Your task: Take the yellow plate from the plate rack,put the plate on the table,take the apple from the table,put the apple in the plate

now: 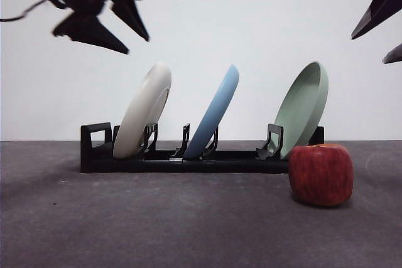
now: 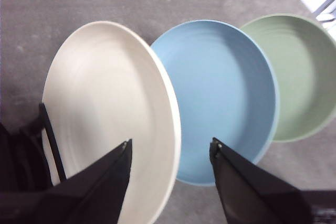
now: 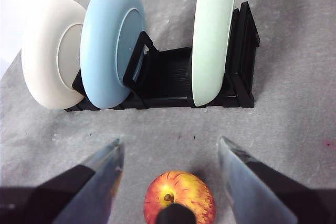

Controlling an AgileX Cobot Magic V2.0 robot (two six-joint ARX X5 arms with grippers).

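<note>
The left pincer (image 1: 94, 14) hung at eleven o'clock in the front view, above the yellow plate (image 1: 143, 119), jaws spread wide and empty, tips aimed downward toward the plate's upper rim without touching it. In its wrist view the jaws straddled that plate's edge from above. The yellow plate leaned in the plate rack (image 1: 188, 158) at the handle end, with the light blue plate (image 1: 215, 114) in the middle and the pale green plate (image 1: 306, 106) at the far end. The right pincer (image 3: 170, 182) hovered wide open over the apple (image 1: 321, 174), holding nothing. The apple sat on the desk (image 1: 157, 224) at four o'clock, just before the rack's green-plate end.
</note>
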